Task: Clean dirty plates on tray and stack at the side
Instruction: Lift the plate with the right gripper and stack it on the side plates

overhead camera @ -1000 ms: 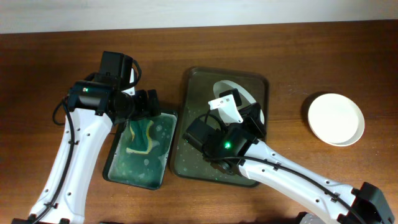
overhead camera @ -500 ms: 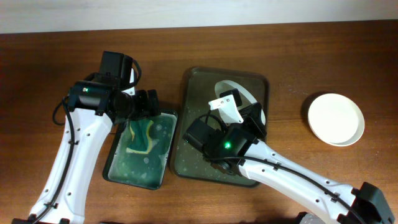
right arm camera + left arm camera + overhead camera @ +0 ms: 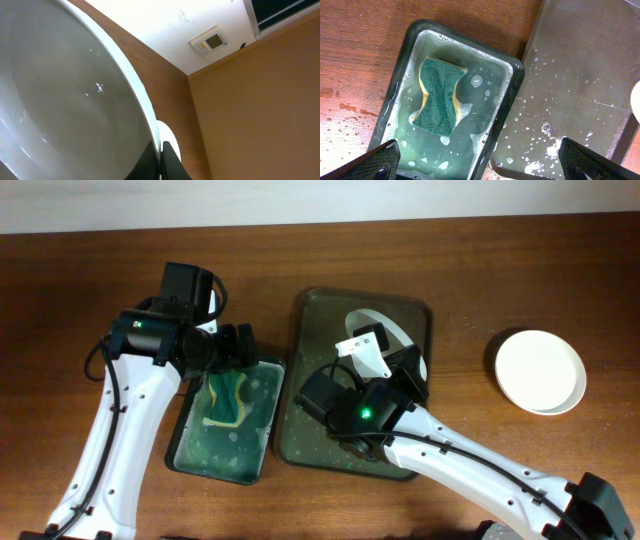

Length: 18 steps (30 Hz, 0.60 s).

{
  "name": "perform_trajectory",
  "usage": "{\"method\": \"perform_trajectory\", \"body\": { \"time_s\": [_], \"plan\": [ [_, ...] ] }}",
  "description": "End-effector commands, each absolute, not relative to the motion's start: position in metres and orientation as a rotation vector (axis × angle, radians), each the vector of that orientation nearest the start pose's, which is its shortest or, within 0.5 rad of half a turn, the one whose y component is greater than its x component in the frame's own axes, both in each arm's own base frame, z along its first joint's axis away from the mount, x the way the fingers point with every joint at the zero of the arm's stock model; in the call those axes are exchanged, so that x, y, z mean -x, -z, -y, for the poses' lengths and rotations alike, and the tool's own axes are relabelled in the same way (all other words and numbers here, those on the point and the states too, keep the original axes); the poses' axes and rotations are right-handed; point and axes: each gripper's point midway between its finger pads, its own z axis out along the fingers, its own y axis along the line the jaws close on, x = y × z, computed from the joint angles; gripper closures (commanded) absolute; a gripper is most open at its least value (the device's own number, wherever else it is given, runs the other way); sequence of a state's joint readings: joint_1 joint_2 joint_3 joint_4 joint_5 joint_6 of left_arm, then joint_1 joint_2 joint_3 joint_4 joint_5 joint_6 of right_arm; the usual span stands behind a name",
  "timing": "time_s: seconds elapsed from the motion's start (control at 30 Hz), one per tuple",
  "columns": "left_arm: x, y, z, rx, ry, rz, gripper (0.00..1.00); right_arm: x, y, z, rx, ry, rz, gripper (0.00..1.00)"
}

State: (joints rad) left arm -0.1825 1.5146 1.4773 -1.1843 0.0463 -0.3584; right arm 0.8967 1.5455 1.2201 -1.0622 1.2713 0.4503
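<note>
The dark olive tray [image 3: 318, 315] lies mid-table; its wet floor also shows in the left wrist view [image 3: 580, 75]. My right gripper [image 3: 405, 370] is shut on the rim of a white plate [image 3: 383, 330] and holds it tilted on edge over the tray. In the right wrist view the fingers [image 3: 161, 155] pinch that plate [image 3: 65, 100], whose wet face looks clean. Another white plate [image 3: 540, 370] sits on the table at the right; it also shows in the right wrist view [image 3: 168, 134]. My left gripper [image 3: 482, 162] is open and empty above the basin. No third plate is visible.
A green basin [image 3: 225, 460] with teal soapy water and a yellow-green sponge [image 3: 228, 395] stands left of the tray, touching it. In the left wrist view the sponge [image 3: 438, 97] floats in the basin [image 3: 517, 70]. Water drops lie on the wood left of the basin.
</note>
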Motion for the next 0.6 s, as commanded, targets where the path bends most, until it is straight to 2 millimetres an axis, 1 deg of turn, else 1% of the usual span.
{"method": "perform_trajectory", "body": {
  "time_s": [0.0,0.37,0.5,0.57],
  "plan": [
    [-0.329,-0.201,0.069,0.225,0.210,-2.790,0.01,-0.307,-0.241,-0.122,0.275,1.025,-1.956,0.96],
    [-0.329,-0.201,0.069,0.225,0.210,-2.790,0.01,-0.307,-0.239,-0.123,0.273,1.014,-1.965,0.96],
    [-0.329,-0.201,0.069,0.226,0.210,-2.790,0.00,-0.310,-0.223,-0.132,0.261,0.901,-2.053,0.96],
    [-0.329,-0.201,0.069,0.225,0.210,-2.790,0.01,-0.316,-0.213,-0.132,0.219,0.827,-2.117,0.96]
  ]
}}
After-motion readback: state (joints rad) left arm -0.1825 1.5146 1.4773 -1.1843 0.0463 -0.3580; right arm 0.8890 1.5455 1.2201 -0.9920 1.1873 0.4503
